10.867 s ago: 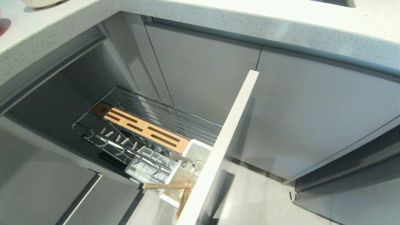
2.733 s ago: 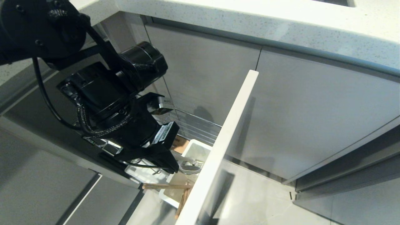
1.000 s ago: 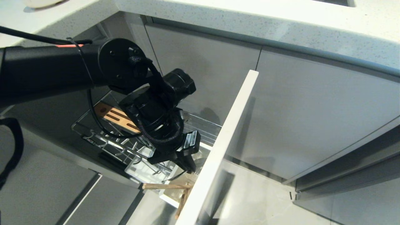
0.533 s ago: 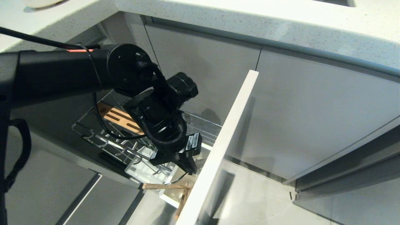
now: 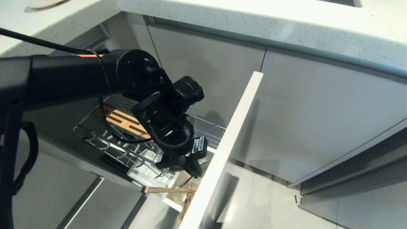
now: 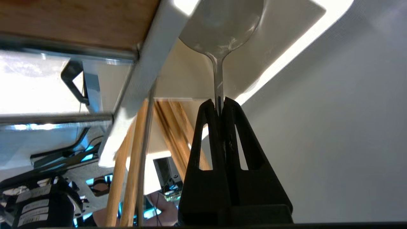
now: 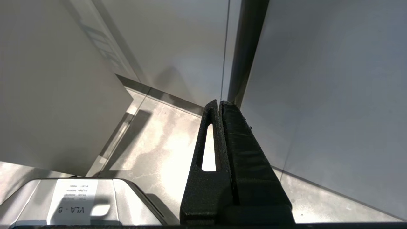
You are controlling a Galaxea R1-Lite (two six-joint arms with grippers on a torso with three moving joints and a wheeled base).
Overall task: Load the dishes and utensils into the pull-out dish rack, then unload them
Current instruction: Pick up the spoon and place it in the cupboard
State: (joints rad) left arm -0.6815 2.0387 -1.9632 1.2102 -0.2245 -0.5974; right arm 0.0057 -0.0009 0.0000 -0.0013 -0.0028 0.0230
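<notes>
Down at the near end of the pull-out dish rack (image 5: 95,133), over its white caddy (image 6: 197,79), the left gripper (image 6: 220,103) pinches the spoon (image 6: 219,28) by its handle, bowl jutting beyond the fingertips beside the chopsticks (image 6: 127,178), while the right gripper (image 7: 220,103), parked, is closed on nothing.

The left arm (image 5: 79,76), absent at first, has reached over the pull-out dish rack (image 5: 95,133); the left gripper (image 6: 219,102) has moved rightward into the cutlery caddy (image 5: 173,203), clamped on the spoon (image 6: 219,38).
</notes>
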